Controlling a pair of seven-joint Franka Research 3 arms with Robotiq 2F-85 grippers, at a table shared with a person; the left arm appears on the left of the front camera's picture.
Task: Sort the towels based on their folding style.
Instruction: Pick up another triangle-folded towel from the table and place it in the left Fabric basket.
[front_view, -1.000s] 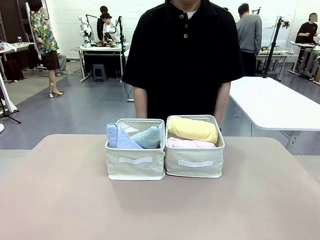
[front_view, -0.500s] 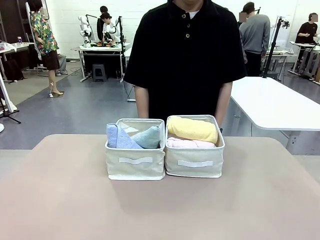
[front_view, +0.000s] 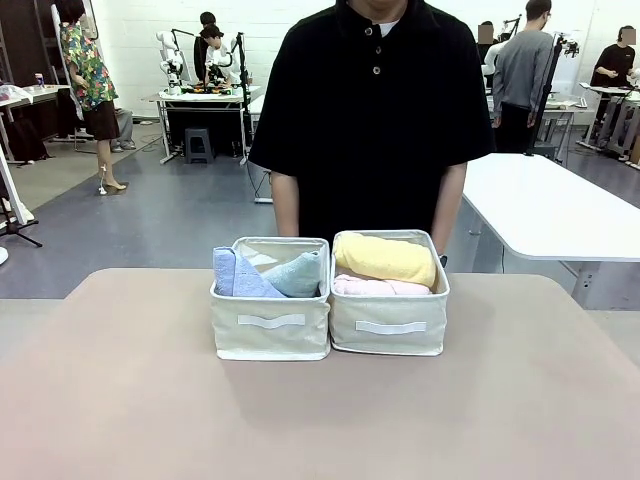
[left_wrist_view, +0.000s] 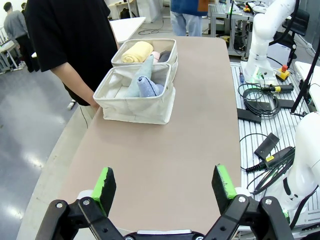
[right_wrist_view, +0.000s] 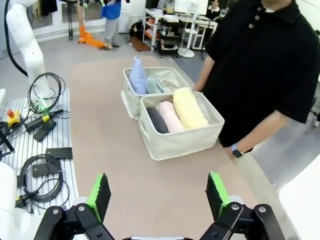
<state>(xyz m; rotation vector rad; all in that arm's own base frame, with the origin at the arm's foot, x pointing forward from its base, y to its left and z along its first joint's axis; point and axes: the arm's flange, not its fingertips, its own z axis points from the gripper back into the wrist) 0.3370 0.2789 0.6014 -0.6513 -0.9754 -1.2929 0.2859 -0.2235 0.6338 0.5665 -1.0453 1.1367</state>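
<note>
**Towels sit sorted in two baskets, both grippers empty**

Front view: two cream fabric baskets stand side by side, touching, on the tan table (front_view: 120, 400), near its far edge. The left basket (front_view: 271, 325) holds the light blue towel (front_view: 234, 274) and the pale teal towel (front_view: 297, 275), both cone-like and leaning together. The right basket (front_view: 390, 325) holds the yellow towel (front_view: 385, 259), a rolled cylinder lying on top of the pale pink towel (front_view: 378, 287). A person (front_view: 372, 110) in a black shirt stands just behind the baskets.

Left wrist view: the left gripper (left_wrist_view: 163, 183) hangs over bare table with its jaws spread wide and nothing between them. Both baskets lie well ahead of the jaws, the one with the two cones nearer, the one with the rolls beyond it. The person's hand (left_wrist_view: 95, 105) rests at the table edge — just beside the nearer basket.

Right wrist view: the right gripper (right_wrist_view: 159, 196) is likewise released and empty. Ahead of its jaws stands the basket of rolls, where the dark grey towel (right_wrist_view: 156, 120), the pink one and the yellow one lie side by side; the basket with the cones stands behind it.
</note>
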